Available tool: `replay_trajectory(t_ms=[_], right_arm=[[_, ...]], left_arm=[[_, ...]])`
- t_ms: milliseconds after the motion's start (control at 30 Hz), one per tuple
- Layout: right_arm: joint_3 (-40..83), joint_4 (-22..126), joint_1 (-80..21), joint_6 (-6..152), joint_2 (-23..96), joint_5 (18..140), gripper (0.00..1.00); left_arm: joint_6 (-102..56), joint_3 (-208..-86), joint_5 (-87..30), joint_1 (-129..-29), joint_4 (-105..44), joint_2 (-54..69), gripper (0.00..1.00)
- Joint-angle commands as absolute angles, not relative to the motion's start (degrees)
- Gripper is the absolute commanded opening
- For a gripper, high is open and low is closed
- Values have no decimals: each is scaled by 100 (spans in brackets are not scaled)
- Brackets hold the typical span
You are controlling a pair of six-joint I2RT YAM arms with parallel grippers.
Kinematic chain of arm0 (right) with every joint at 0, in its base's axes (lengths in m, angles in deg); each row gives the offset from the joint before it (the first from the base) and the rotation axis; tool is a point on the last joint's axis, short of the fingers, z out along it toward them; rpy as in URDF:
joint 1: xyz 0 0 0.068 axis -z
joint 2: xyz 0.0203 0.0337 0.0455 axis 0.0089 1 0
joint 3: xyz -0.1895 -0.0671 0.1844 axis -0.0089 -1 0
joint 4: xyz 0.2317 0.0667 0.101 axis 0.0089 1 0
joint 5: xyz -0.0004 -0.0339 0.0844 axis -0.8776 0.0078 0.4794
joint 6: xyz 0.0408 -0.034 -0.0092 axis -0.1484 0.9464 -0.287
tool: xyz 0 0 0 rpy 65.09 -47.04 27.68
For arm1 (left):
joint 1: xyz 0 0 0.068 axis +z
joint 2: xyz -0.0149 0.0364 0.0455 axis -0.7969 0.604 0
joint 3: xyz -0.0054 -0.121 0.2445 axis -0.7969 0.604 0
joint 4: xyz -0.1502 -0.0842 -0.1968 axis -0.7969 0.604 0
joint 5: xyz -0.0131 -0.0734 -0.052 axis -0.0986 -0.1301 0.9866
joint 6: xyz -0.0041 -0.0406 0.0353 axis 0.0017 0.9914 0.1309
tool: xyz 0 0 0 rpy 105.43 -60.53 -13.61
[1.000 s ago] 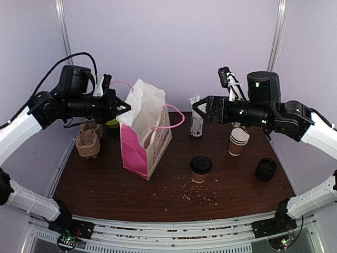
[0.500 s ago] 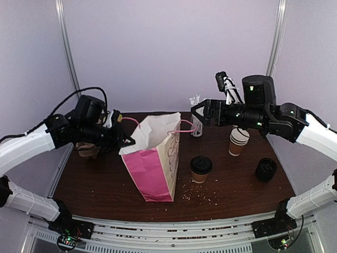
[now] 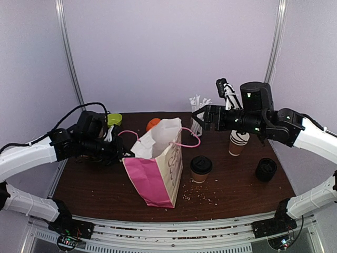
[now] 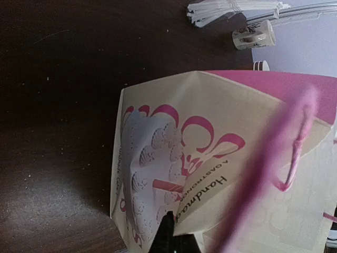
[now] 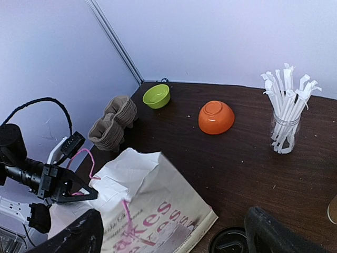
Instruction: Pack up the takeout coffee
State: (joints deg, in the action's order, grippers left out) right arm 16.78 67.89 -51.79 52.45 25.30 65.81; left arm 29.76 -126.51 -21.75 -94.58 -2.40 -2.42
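Observation:
The takeout coffee (image 3: 200,168), a brown paper cup with a black lid, stands on the table right of the pink and white paper bag (image 3: 158,168). Only the lid's edge (image 5: 229,243) shows in the right wrist view. My left gripper (image 3: 124,153) is shut on the bag's left rim by the pink handle, and the bag leans. In the left wrist view the bag (image 4: 210,158) fills about half the frame and the gripper (image 4: 171,226) pinches its paper edge. My right gripper (image 3: 199,117) is open and empty in the air, above and behind the cup. Its fingers (image 5: 79,234) frame the bag (image 5: 152,205).
A stack of lidless paper cups (image 3: 238,142) and a black stack of lids (image 3: 266,169) stand at the right. A jar of wrapped straws (image 3: 197,105), an orange bowl (image 3: 152,124) and a green bowl (image 3: 113,119) are at the back. Brown cup carriers (image 5: 113,124) sit far left.
My left gripper has come down and toward the front, dragging the bag to the table's middle near the lidded cup. My right gripper has come down slightly, still open.

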Motion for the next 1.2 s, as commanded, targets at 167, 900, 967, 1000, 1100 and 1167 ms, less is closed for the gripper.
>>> replay_trajectory(t_ms=[167,900,967,1000,1100,1167], right_arm=[[1740,6648,-5135,5562,2162,6781,96],[2278,6671,-5235,5668,3398,7339,98],[2324,6761,-5237,5649,3540,7292,98],[2344,6842,-5241,5644,3599,7234,98],[2107,6914,-5238,5684,3619,7169,95],[1821,6861,-5245,5705,3563,7122,91]], left_arm=[[1912,-14005,-2412,-9486,51,-86,0],[-717,-15052,-3425,-10156,429,495,0],[-817,-15114,-3541,-10248,464,573,0],[-861,-15137,-3591,-10280,473,606,0],[-1049,-15140,-3798,-10379,467,578,0],[-1242,-15098,-3957,-10451,433,524,0]])
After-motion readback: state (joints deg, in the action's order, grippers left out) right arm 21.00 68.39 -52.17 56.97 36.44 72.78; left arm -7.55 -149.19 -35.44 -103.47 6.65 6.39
